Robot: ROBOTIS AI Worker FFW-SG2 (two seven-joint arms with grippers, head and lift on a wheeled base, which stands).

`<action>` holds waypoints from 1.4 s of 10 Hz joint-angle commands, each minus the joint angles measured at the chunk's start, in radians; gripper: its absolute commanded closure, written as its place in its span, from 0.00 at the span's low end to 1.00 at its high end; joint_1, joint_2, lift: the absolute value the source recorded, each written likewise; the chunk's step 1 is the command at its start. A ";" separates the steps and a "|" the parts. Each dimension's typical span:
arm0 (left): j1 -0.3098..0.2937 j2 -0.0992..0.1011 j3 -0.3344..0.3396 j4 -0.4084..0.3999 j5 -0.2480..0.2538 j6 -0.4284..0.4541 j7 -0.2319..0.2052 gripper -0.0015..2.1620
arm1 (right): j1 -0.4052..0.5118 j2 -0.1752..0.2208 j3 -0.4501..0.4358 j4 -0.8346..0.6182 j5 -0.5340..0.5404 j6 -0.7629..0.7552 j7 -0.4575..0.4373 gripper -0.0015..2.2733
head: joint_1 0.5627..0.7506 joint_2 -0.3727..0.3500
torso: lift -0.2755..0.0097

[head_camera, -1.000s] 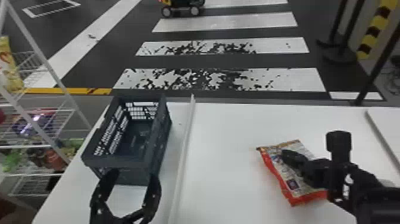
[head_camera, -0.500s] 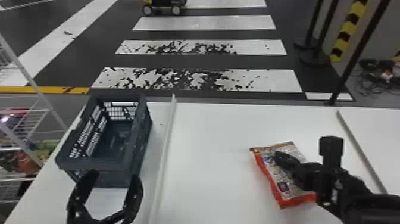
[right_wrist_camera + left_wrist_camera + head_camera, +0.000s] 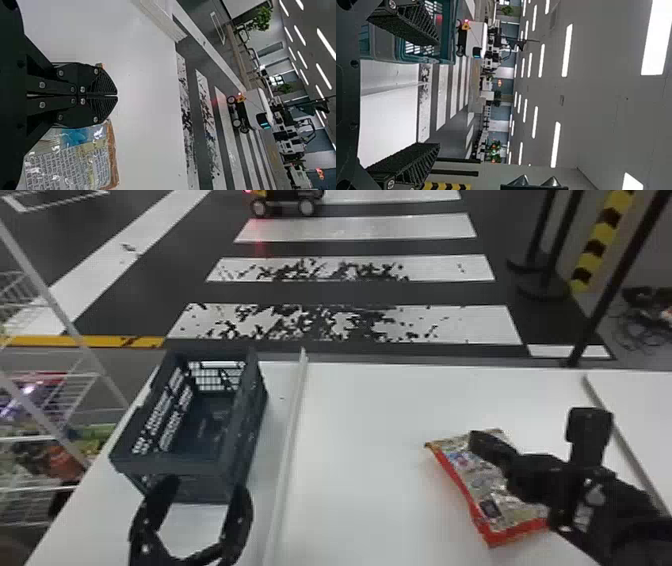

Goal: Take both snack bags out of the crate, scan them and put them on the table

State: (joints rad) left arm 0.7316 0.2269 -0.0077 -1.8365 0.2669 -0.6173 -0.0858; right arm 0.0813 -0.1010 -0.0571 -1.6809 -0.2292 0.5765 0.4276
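The dark crate [image 3: 190, 482] stands at the table's left, and the part of its floor in view is bare. In front of its near wall my left gripper [image 3: 205, 495] is spread wide with nothing between its fingers; the left wrist view has this gripper [image 3: 438, 93] open beside the crate [image 3: 385, 43]. On the right of the table lies one snack bag [image 3: 500, 495], red-edged with a printed face. My right gripper [image 3: 475, 440] is over that bag. In the right wrist view the right gripper [image 3: 117, 95] has its fingers together, beside the bag [image 3: 71, 162].
A raised white strip [image 3: 287, 445] runs across the table [image 3: 365, 470] between crate and bag. At the left stands a wire rack [image 3: 55, 390] with packages. Another ledge [image 3: 620, 440] lies at the right. A wheeled robot [image 3: 282, 202] is on the floor beyond.
The head view has swung slightly to the right, so crate, bag and my left arm appear farther left than before. Between left gripper, crate and bag I see little change, but my right gripper has risen a little. The wheeled robot beyond also appears farther left.
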 commanded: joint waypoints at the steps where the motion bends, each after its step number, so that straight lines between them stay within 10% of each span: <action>1: -0.001 0.000 0.000 0.000 0.000 0.000 0.000 0.04 | 0.012 0.000 -0.052 -0.034 0.033 0.046 -0.021 0.99 | 0.70 0.67 | 0.64; 14: -0.035 -0.001 -0.014 0.046 0.008 0.000 0.000 0.04 | 0.109 -0.022 -0.130 -0.112 0.209 0.122 -0.030 0.99 | 0.70 0.44 | 0.64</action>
State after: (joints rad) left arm 0.6966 0.2255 -0.0215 -1.7906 0.2739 -0.6173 -0.0859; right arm 0.1877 -0.1220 -0.1884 -1.7934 -0.0232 0.6976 0.3953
